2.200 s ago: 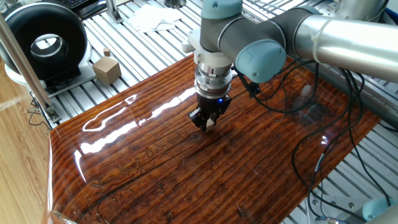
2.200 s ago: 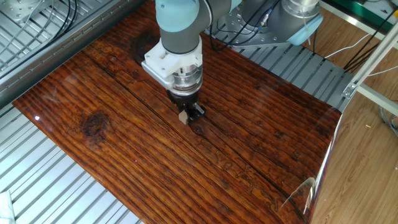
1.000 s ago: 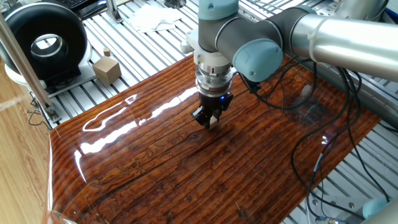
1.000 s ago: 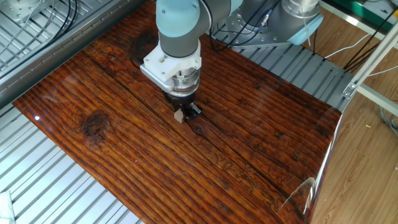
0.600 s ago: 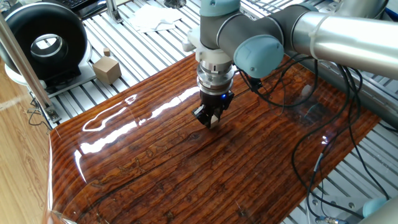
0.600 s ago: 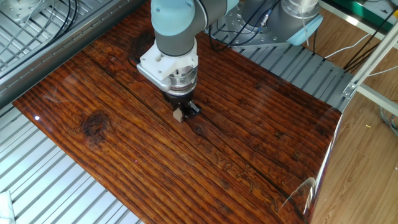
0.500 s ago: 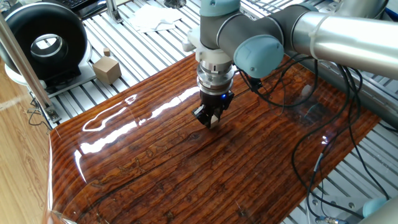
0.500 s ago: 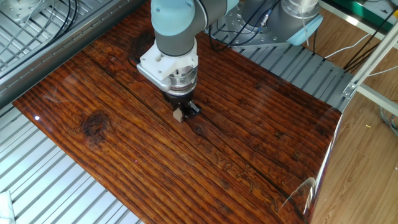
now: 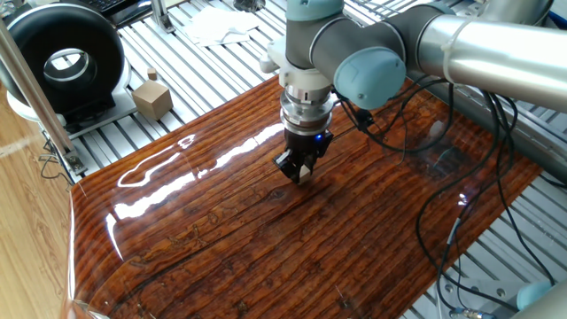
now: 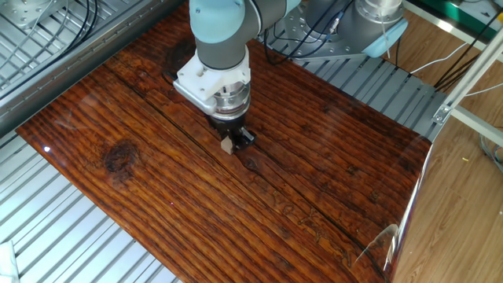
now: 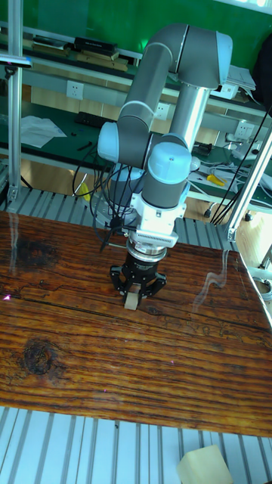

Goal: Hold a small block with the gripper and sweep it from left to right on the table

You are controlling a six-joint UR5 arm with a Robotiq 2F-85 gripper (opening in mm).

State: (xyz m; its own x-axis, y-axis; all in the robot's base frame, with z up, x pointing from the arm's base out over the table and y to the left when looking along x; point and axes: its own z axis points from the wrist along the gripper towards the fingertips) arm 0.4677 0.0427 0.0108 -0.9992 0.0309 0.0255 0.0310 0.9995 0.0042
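1. My gripper (image 9: pixel 301 173) (image 10: pixel 232 144) (image 11: pixel 133 297) points straight down near the middle of the table (image 9: pixel 221 239) (image 10: pixel 330 157) (image 11: pixel 75 355)
2. My fingers are narrow, pinched on the block (image 9: pixel 302 175) (image 10: pixel 226 146) (image 11: pixel 131 302)
3. The block sits at the table surface between my fingertips; whether it touches I cannot tell
4. Beyond the table's edge a larger cube (image 9: pixel 151 97) stands on the frame (image 9: pixel 190 66), well apart from the block

larger cube (image 9: pixel 152 97): tan, small separate block behind it, on slatted aluminium frame (image 9: pixel 190 66), 10 o'clock
black ring device (image 9: pixel 64 58): just beside cube, 10 o'clock
white cloth (image 9: pixel 213 27): on frame, 11 o'clock
black cables (image 9: pixel 461 221): 3 o'clock
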